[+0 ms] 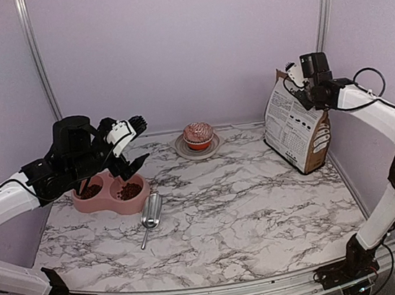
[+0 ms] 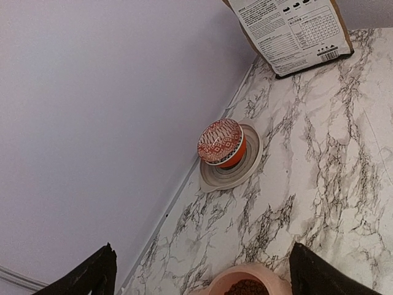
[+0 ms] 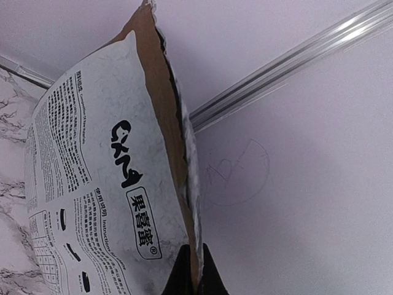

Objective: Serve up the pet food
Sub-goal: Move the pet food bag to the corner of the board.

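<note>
Nearest the bases, flat on the marble table: a metal scoop, lying just beside the pink double bowl, probably for easy reach. In both wells of that bowl: the pet food, in dark heaps, so serving apparently done or nearly so. Above the bowl: left jaws spread wide, holding nothing, seemingly clear of the rim. Farther back: an orange patterned bowl on a small plate, near the rear wall and apart from the work. Far right: the printed paper bag, upright and slightly tilted, pinched at its top edge by the closed right jaws, probably to keep it standing.

Shown by the left wrist view only: both fingertips at the lower frame corners, well apart, with 1 well of the pet food low between them. Shown by the right wrist view only: the brown inner face at the bag's open mouth, and the pinch itself. Bag contents not visible in any view.
</note>
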Controlling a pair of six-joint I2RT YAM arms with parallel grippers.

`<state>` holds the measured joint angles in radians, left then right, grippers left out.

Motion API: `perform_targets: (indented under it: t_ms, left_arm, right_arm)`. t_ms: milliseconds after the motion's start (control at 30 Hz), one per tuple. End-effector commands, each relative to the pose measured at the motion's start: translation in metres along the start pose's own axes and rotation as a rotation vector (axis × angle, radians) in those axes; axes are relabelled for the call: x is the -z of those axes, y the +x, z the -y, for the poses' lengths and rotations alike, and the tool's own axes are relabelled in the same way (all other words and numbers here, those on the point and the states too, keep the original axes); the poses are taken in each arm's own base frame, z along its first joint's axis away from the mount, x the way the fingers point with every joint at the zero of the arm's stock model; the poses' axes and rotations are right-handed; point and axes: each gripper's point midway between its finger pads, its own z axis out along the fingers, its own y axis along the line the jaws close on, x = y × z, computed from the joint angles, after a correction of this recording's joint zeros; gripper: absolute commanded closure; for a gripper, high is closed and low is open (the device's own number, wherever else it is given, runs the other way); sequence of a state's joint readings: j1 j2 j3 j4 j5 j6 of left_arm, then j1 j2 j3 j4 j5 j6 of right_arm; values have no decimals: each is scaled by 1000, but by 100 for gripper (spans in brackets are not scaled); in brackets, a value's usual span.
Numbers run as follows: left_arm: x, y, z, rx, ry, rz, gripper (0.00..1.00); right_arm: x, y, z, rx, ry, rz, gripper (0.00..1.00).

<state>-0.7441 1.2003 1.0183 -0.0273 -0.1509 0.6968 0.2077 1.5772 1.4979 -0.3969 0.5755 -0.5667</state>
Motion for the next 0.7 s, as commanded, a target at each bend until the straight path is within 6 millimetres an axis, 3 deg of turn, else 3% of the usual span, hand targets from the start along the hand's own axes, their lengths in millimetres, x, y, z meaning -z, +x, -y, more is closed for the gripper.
perform_targets:
  t_ms: [0,133,300,433,667]
  left_arm:
    - [4,-14,-15,26,-40,38,1]
    - [3,-13,-16,34,-40,39,1]
    - [1,-12,-15,41,-35,37,1]
    - [0,-11,-15,43,-32,36,1]
    - [1,-11,-19,56,-40,41,1]
  right_arm:
    - [63,-53,95,-317,215,267,100]
    - [62,-47,83,-336,155,255,92]
    - [71,-51,84,-359,119,280,65]
    - [83,-60,91,-390,97,323,51]
    - [110,-83,92,-453,-32,441,40]
